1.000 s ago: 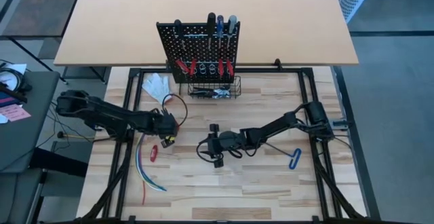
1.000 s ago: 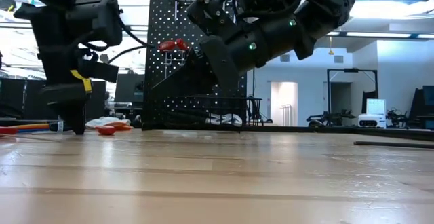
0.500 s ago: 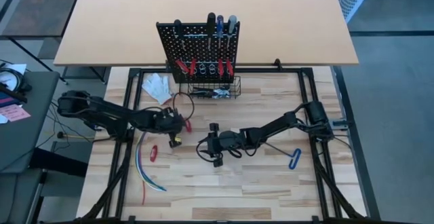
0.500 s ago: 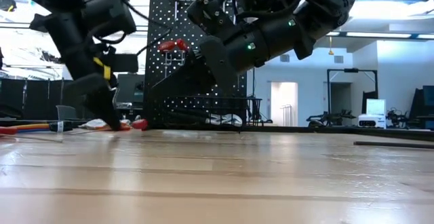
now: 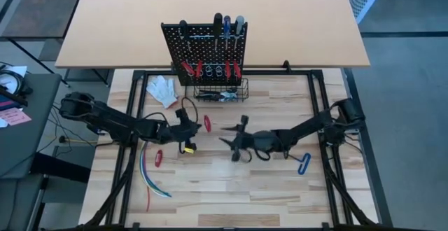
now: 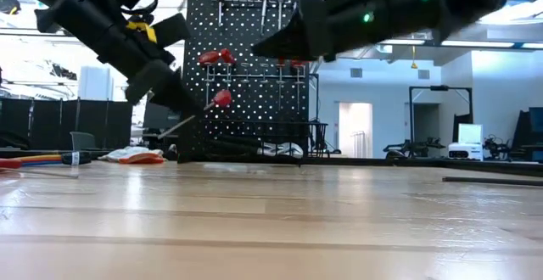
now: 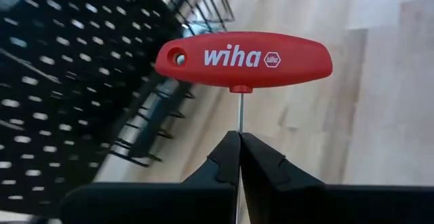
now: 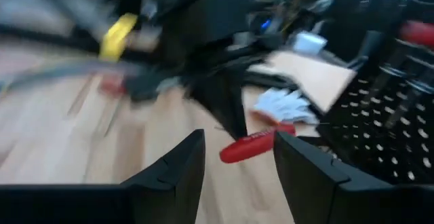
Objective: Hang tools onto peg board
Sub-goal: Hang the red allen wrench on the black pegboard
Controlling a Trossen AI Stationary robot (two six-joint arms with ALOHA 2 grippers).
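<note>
My left gripper [image 5: 194, 127] is shut on a T-shaped hex key with a red handle [image 5: 207, 124], held above the table in front of the black peg board [image 5: 205, 45]. The key also shows in the low view [image 6: 222, 98]. Screwdrivers [image 5: 227, 25] stick in the rings along the board's top, and red-handled hex keys hang on its face. My right gripper [image 5: 234, 140] is open and empty at mid-table, just right of the key, pointing at it [image 8: 256, 144]. A blue T-shaped key [image 5: 304, 163] and a small red tool [image 5: 159, 157] lie on the table. My left gripper pinches the key's thin metal shaft [image 7: 239, 115] between its two fingertips, a little below the red handle [image 7: 244, 60]. The fingers lie along the shaft and slant down toward the table's right. The key is lifted clear of the table, handle end highest.
A black wire basket [image 5: 220, 91] hangs at the board's foot and holds small parts. A white glove [image 5: 162, 89] lies left of it. A bundle of coloured wires [image 5: 150, 175] lies at the near left. Bare wood lies between the grippers and the near edge.
My left gripper has risen from the table and swung toward the right and the peg board, tipping from pointing steeply down to a flatter downward slant. The red key has been lifted clear with it. My right gripper has risen, moved toward the table's right and turned.
</note>
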